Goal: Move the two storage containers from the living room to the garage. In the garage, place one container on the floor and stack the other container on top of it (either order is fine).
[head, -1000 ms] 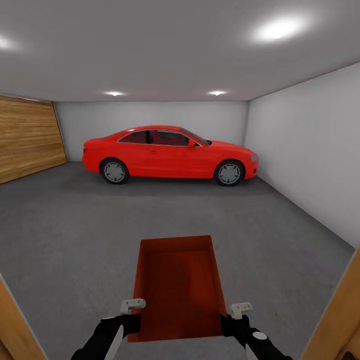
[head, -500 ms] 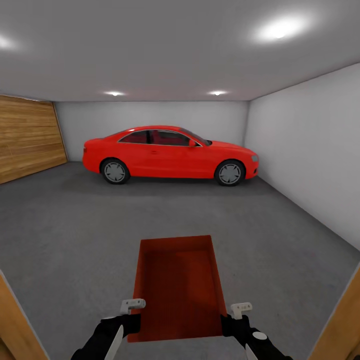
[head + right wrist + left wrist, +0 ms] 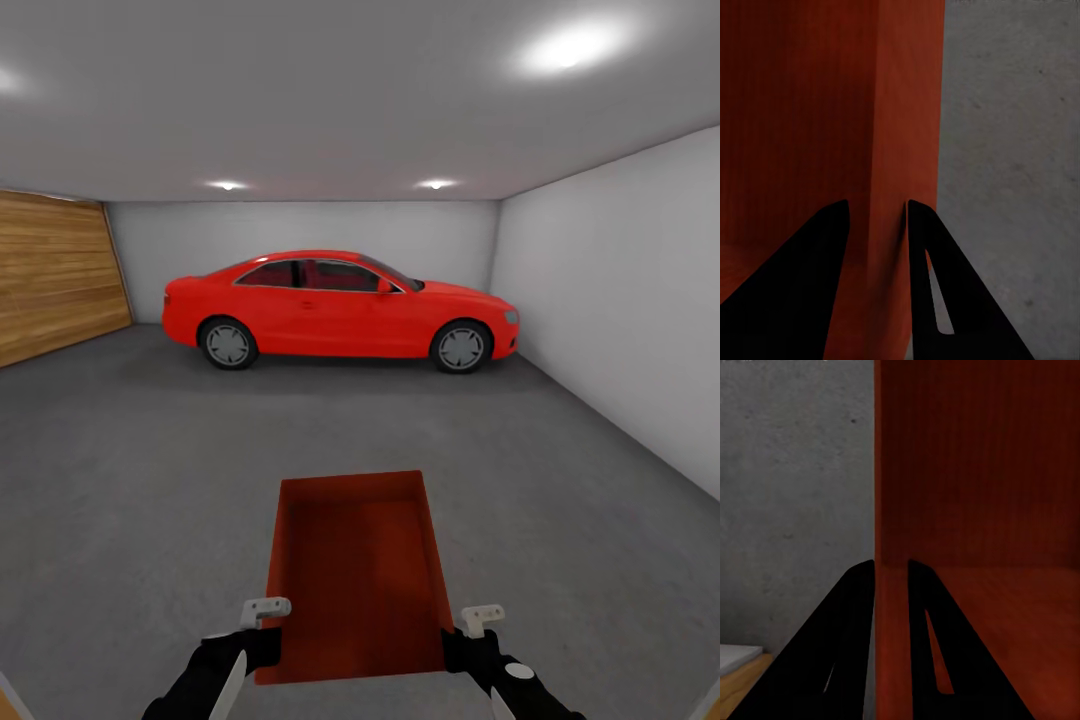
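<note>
- Rust-red rectangular open-top storage container [image 3: 357,575] with plain smooth walls sits low in the middle of the head view, carried in front of the robot above the dark grey mottled concrete floor [image 3: 140,480] of the garage.
- Left claw [image 3: 262,612] grips the container's left wall near its closest corner; in the left wrist view its two black fingers [image 3: 844,645] straddle that wall [image 3: 891,585], one outside and one inside, pinching it.
- Right claw [image 3: 478,620] holds the right wall in the same way; the right wrist view shows its black fingers [image 3: 810,277] pressed on either side of the wall edge [image 3: 881,225].
- Both black forearms reach in from the bottom of the head view, level with each other.
- Inside, the container looks bare: only its red bottom and walls show.
- Glossy red two-door car [image 3: 338,310] with silver wheels stands side-on along the far white wall [image 3: 300,230], well apart from the container.
- Honey-coloured wooden panel door [image 3: 55,275] lines the left side of the room; a plain pale wall [image 3: 620,290] runs along the right.
- Round ceiling lights [image 3: 570,48] glow in the grey ceiling.
</note>
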### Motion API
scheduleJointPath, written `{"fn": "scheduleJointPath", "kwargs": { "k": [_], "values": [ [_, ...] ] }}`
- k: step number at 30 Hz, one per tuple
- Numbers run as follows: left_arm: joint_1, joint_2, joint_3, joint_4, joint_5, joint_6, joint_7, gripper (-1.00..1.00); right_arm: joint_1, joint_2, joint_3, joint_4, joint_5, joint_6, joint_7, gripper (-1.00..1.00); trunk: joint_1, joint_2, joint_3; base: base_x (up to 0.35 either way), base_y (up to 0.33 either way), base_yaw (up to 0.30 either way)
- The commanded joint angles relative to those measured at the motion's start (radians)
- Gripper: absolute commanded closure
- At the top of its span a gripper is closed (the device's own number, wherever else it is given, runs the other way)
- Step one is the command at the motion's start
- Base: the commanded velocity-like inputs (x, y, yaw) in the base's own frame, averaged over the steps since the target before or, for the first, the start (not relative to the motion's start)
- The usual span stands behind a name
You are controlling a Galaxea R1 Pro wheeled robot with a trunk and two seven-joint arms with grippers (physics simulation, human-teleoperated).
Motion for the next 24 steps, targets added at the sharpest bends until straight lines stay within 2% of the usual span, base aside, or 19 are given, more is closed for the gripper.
{"fn": "scheduleJointPath", "kwargs": {
  "k": [1,24],
  "values": [
    [-0.001,-0.001,0.017,-0.080,-0.033,0.007,0.001,1.00,0.001,-0.001,0.024,0.003,-0.008,-0.004,0.074,1.00,0.000,-0.003,-0.002,0.054,0.000,0.000],
    [-0.001,-0.001,0.017,-0.080,-0.033,0.005,0.001,1.00,0.001,-0.001,0.023,0.003,-0.008,-0.004,0.074,1.00,0.000,-0.003,-0.002,0.007,0.015,0.000]
  ]
}}
